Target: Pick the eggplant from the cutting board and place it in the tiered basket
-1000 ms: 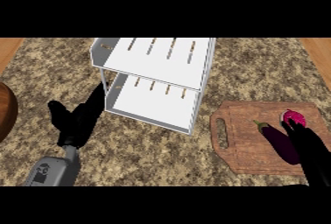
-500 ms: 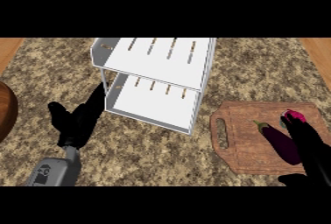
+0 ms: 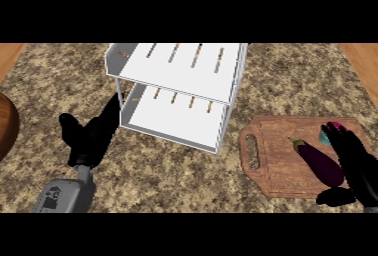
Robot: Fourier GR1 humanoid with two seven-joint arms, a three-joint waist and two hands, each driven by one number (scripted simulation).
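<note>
Right black hand [image 3: 354, 162] lies w/ relaxed fingers beside dark purple eggplant [image 3: 319, 161] on brown wooden cutting board [image 3: 277, 155], ready to grasp; left hand [image 3: 87, 140] rests released.

The worktop [image 3: 170, 170] is evenly and softly lit. No glare is seen. Only faint shadows are cast under the basket [image 3: 181, 95].

You could not see the right hand [image 3: 358, 165] whole: its wrist and forearm ran off the view's right and lower edges. It was just beside the right end of the eggplant [image 3: 317, 161] and covered most of a small pink and teal thing [image 3: 326, 135] you could not identify. The tiered basket [image 3: 177, 100] was cut off at the top. A dark round shape [image 3: 6, 127] was cut by the left edge.
</note>
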